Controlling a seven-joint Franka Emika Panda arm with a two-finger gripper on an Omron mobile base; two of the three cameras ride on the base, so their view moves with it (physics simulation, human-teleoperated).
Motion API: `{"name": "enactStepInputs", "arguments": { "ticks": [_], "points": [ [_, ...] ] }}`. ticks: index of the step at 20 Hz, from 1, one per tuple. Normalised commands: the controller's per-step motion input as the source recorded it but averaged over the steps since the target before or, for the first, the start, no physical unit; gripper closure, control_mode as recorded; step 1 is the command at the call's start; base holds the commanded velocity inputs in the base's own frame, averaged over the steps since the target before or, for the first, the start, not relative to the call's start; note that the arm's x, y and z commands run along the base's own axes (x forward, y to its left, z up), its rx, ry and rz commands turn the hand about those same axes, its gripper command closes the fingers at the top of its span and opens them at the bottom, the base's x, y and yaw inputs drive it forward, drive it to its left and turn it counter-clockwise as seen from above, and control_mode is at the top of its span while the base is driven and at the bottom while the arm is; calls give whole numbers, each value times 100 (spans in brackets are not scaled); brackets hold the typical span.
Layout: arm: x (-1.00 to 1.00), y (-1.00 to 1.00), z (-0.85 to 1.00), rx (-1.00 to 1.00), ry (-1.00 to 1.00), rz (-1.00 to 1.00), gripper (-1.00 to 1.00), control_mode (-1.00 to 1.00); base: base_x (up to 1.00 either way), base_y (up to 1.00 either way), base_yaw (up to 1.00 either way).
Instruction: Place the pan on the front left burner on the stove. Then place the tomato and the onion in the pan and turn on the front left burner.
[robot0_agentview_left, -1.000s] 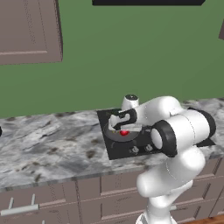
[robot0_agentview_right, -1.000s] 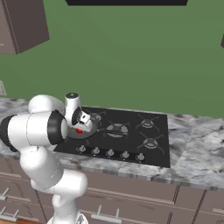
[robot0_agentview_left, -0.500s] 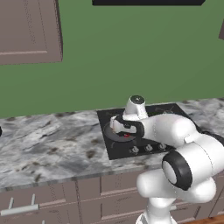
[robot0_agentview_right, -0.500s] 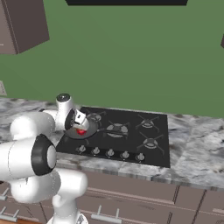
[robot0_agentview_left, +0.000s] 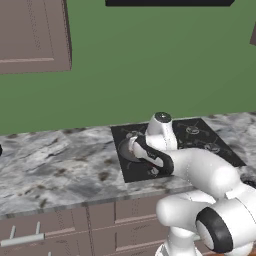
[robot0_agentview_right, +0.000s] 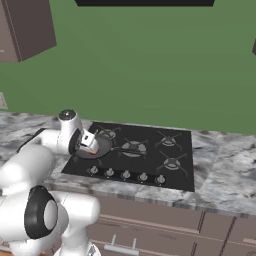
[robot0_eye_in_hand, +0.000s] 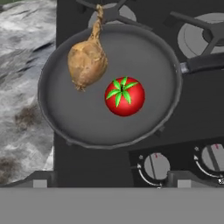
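The dark pan (robot0_eye_in_hand: 146, 52) sits on the stove (robot0_eye_in_hand: 74, 166) over the front left burner, which it hides, with its handle (robot0_eye_in_hand: 203, 62) pointing right. In the pan lie the yellow-brown onion (robot0_eye_in_hand: 87, 63) and, just beside it, the red tomato (robot0_eye_in_hand: 124, 96). My gripper (robot0_eye_in_hand: 109, 181) hangs open above the pan's near rim, nothing between its fingers. From the right base view the gripper (robot0_agentview_right: 91, 147) hovers over the pan (robot0_agentview_right: 105, 146) at the stove's (robot0_agentview_right: 150, 162) left front corner. The left base view shows the pan (robot0_agentview_left: 126, 151) partly behind my hand.
Silver knobs (robot0_eye_in_hand: 155, 166) line the stove's front edge just below the pan, also seen as a row of knobs (robot0_agentview_right: 126, 175). Marble counter (robot0_agentview_left: 55, 160) stretches left of the stove. Other burners (robot0_agentview_right: 170, 163) lie to the right. An upper cabinet (robot0_agentview_left: 30, 35) hangs at left.
The arm's elbow has swung down and toward the front. The hand has stayed over the pan, jaws open throughout.
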Motion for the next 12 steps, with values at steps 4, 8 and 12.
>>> {"name": "enactStepInputs", "arguments": {
  "ticks": [4,8,12],
  "points": [
    [-43,-5,15,0,7,0,-100,-100,0,0,0],
    [-52,-11,0,0,0,3,-100,-100,0,0,0],
    [-52,-14,0,0,0,3,-100,-100,0,0,0]
  ]
}}
